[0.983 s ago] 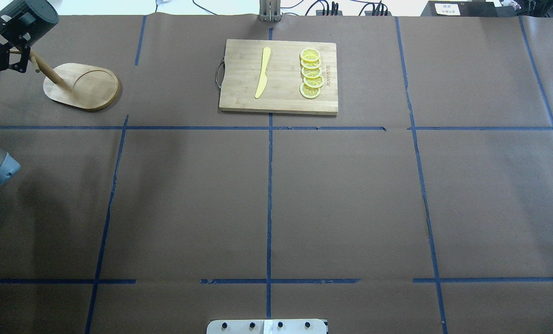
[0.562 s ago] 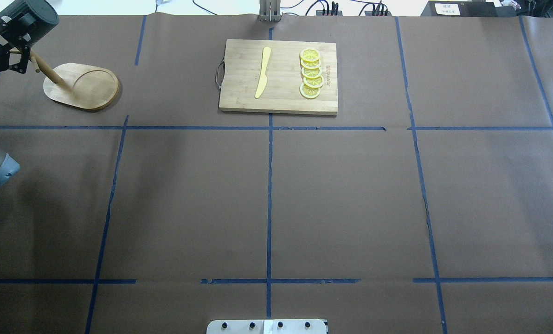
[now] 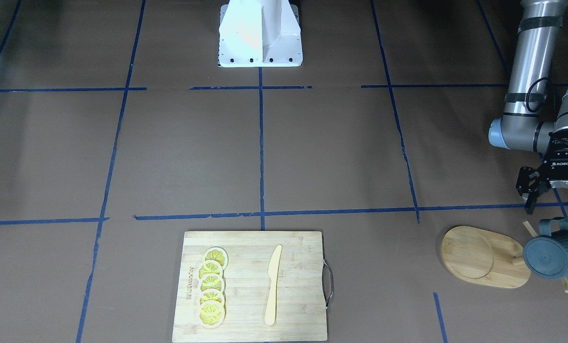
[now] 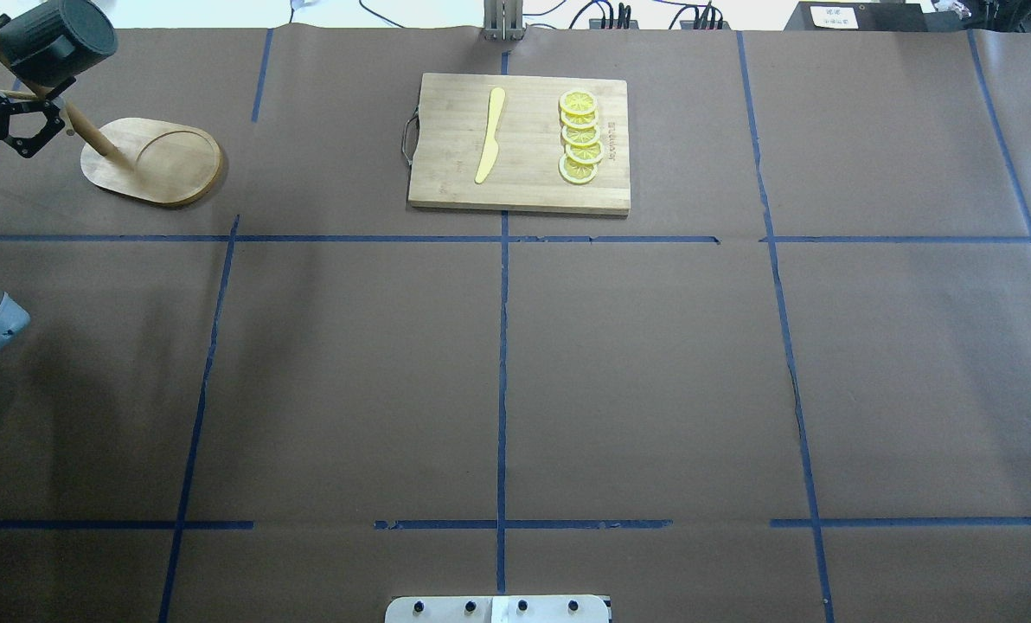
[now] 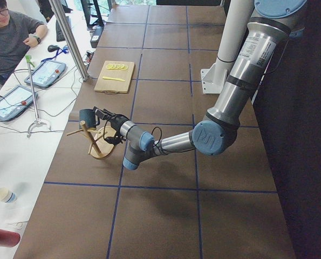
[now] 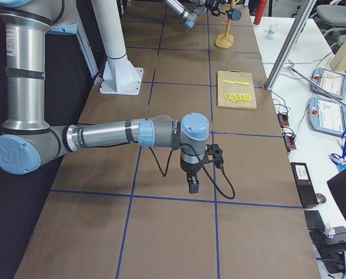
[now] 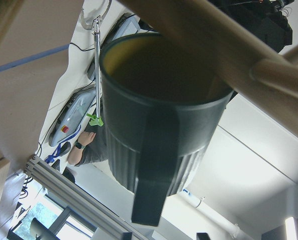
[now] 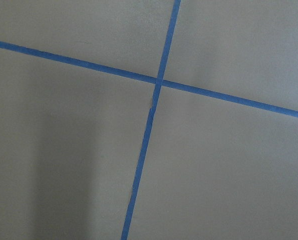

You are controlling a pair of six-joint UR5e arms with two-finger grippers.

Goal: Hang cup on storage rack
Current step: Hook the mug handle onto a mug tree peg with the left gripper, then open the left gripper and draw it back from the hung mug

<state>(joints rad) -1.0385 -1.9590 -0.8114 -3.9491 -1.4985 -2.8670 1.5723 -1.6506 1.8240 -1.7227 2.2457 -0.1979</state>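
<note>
The dark teal-grey ribbed cup point(image 3: 558, 257) sits upside down over a dowel peg of the wooden storage rack point(image 3: 484, 257), clear of the table. The overhead view shows the cup point(image 4: 53, 39) at the top left, above the rack's oval base point(image 4: 156, 160). My left gripper point(image 3: 554, 207) is open and empty, just short of the cup on the robot's side, not touching it. In the left wrist view the cup point(image 7: 159, 125) sits mouth-down over a peg point(image 7: 214, 45). My right gripper point(image 6: 194, 186) hovers over bare table far from the rack; it is open.
A rectangular cutting board point(image 4: 520, 143) with a metal handle lies at the back centre, bearing a yellow knife point(image 4: 490, 134) and several lemon slices point(image 4: 579, 137). The rack stands near the table's left end. Blue tape lines cross the brown table cover.
My left gripper has let go of the cup and begun to draw back toward the robot. The cup stays on the peg.
</note>
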